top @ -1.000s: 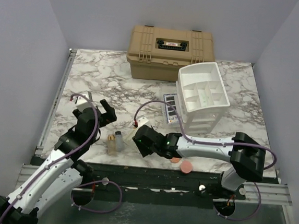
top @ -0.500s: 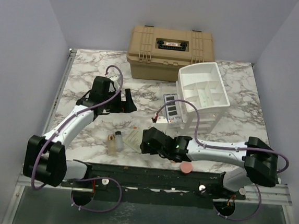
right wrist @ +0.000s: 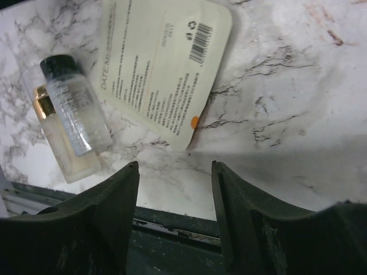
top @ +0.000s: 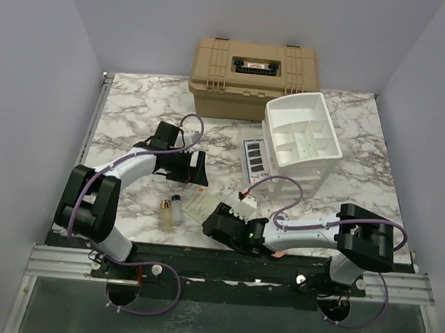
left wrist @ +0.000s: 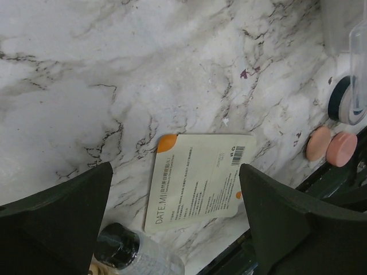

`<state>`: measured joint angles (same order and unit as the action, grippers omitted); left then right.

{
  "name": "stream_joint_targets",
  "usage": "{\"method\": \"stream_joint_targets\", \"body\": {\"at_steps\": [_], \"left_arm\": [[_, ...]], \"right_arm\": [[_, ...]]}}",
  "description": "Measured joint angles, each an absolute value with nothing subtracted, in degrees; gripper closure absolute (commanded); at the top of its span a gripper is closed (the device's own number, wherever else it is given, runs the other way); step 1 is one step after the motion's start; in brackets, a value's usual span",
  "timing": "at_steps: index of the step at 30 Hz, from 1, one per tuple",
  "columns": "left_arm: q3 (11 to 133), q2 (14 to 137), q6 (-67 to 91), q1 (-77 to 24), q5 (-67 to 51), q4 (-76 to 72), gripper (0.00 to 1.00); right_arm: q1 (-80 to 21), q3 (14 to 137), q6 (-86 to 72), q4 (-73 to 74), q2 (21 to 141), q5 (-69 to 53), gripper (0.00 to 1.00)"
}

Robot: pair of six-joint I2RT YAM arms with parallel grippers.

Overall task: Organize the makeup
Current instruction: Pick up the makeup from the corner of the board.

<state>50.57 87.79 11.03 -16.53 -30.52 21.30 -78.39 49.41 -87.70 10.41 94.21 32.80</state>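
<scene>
Two tiny clear bottles (top: 170,210) lie side by side near the front edge, one black-capped (right wrist: 74,106), one gold-capped (right wrist: 60,143). A cream printed sachet (top: 198,205) lies just right of them and shows in both wrist views (left wrist: 195,180) (right wrist: 160,63). My left gripper (top: 197,168) hangs open and empty above the sachet (left wrist: 175,172). My right gripper (top: 213,223) is open and empty, low at the front edge just beside the sachet (right wrist: 174,172). Orange (left wrist: 318,143) and pink (left wrist: 342,148) discs lie near the front edge. The flat palette (top: 256,158) lies beside the organizer. Tube and curler are not seen.
The white tiered organizer (top: 303,138) stands right of centre. The tan hard case (top: 250,68) sits shut at the back. The right arm lies low along the front edge over the discs. The dark table rail (right wrist: 172,229) runs right under the right gripper.
My left gripper has shifted to the right, above the sachet. My right gripper has drawn back to the front edge, and its arm now covers the discs.
</scene>
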Motion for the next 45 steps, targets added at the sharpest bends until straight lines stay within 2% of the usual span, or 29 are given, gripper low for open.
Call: {"method": "stream_joint_targets", "body": {"at_steps": [6,14,20,29,35,40,45], "left_arm": [[50.57,90.74,9.98,-17.76,-28.82,22.52,0.07],[52.66,93.62,9.82,-23.53,-26.68,22.57,0.16],[53.08,94.32,9.87,-24.95,-26.50,22.24,0.21],[53.06,94.54,9.93,-25.76,-26.52,21.85,0.23],[52.97,94.52,9.91,-25.93,-26.55,21.71,0.24],[52.97,94.39,9.80,-25.96,-26.48,21.71,0.22],[53.04,93.10,10.55,-26.26,-24.49,22.85,0.14]], "right_arm": [[-78.32,46.68,-100.60,8.80,95.46,33.56,0.49],[-78.35,45.58,-115.09,5.80,97.38,34.65,0.60],[-78.35,45.54,-118.87,3.99,99.07,35.27,0.69],[-78.43,43.75,-119.59,0.27,99.90,36.64,0.81],[-78.15,42.39,-119.59,-3.16,100.62,36.77,0.99],[-78.00,42.11,-119.59,-2.81,100.16,38.22,0.99],[-77.76,42.15,-116.33,3.75,96.86,42.41,0.99]]}}
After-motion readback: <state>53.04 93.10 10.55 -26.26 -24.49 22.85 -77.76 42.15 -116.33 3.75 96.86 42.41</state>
